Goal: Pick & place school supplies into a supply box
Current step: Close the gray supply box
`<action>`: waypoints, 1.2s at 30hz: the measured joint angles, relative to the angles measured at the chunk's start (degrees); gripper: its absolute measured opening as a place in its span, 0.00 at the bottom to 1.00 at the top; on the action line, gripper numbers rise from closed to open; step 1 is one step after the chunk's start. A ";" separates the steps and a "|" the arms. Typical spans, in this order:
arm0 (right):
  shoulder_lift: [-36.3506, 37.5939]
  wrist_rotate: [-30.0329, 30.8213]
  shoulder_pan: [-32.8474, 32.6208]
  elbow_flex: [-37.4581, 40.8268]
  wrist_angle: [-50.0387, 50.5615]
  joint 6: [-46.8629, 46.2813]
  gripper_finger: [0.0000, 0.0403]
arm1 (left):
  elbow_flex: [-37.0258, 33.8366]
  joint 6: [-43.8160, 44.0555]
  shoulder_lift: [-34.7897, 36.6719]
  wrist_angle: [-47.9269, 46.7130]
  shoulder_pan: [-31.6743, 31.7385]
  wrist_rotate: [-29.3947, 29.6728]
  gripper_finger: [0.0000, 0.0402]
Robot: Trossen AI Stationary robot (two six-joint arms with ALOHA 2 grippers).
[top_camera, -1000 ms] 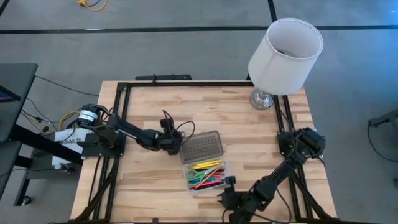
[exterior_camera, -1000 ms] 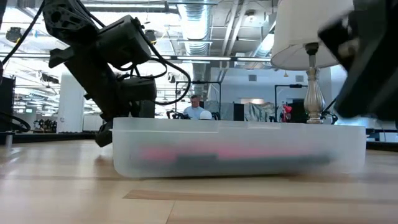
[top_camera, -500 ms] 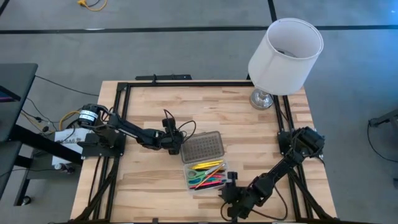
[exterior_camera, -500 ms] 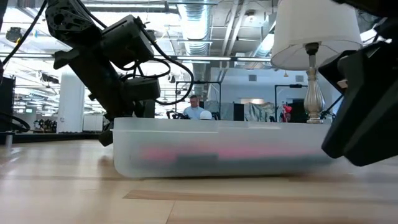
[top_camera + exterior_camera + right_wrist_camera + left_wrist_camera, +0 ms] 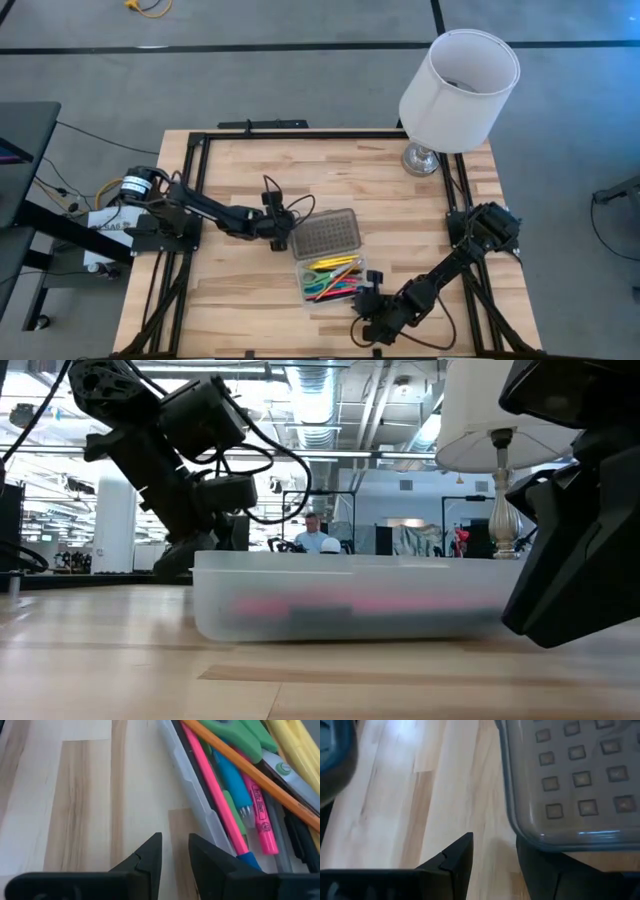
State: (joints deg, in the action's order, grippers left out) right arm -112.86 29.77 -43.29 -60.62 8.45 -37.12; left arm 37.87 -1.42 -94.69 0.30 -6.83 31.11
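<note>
The supply box lies open on the table. Its clear tray point(image 5: 333, 283) holds pink, blue, yellow and orange pens and pencils point(image 5: 215, 795) and green-handled scissors point(image 5: 235, 732). The grey dotted lid point(image 5: 325, 237) is folded back flat on the far side. My left gripper point(image 5: 285, 235) is low at the lid's left end, fingers slightly open point(image 5: 492, 842). My right gripper point(image 5: 362, 298) is low at the tray's near right corner, fingers narrowly open point(image 5: 175, 842), pointing along the tray's long wall point(image 5: 192, 790). In the low view the tray point(image 5: 350, 605) stands between both arms. My left gripper has one finger point(image 5: 535, 860) right at the lid's rounded corner point(image 5: 522, 832), coming level from the table's left. I cannot tell whether it touches. My right gripper has one finger point(image 5: 210, 857) close beside the tray's clear wall point(image 5: 212, 830). I cannot tell whether they touch.
A lamp with a white shade point(image 5: 458, 78) stands on its metal base point(image 5: 422, 158) at the far right corner. Black frame rails point(image 5: 300, 134) run along the table's edges. Bare wood lies left and near of the box. A person point(image 5: 315, 538) sits far behind.
My right gripper has moved from the near edge toward the tray's right end and come down low beside it. In the low view the tray has slid a little toward the table's right. My left gripper has stayed at the lid's left end.
</note>
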 joint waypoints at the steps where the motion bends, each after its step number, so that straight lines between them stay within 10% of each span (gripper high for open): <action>1: 0.00 0.02 0.00 0.00 0.00 0.00 0.23 | 0.00 -0.03 0.28 -0.14 0.02 0.00 0.36; 26: 0.04 -0.05 1.65 0.00 2.26 -2.12 0.23 | 0.02 -2.11 3.73 -1.08 -2.25 0.75 0.36; 36: 0.48 -2.81 -3.12 -0.37 8.49 -17.47 0.23 | 0.07 -2.06 3.73 -2.17 -2.12 1.12 0.36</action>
State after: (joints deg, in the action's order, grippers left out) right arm -112.38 26.96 -46.41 -60.99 16.94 -54.59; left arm 37.93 -3.49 -90.96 -1.87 -8.95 32.23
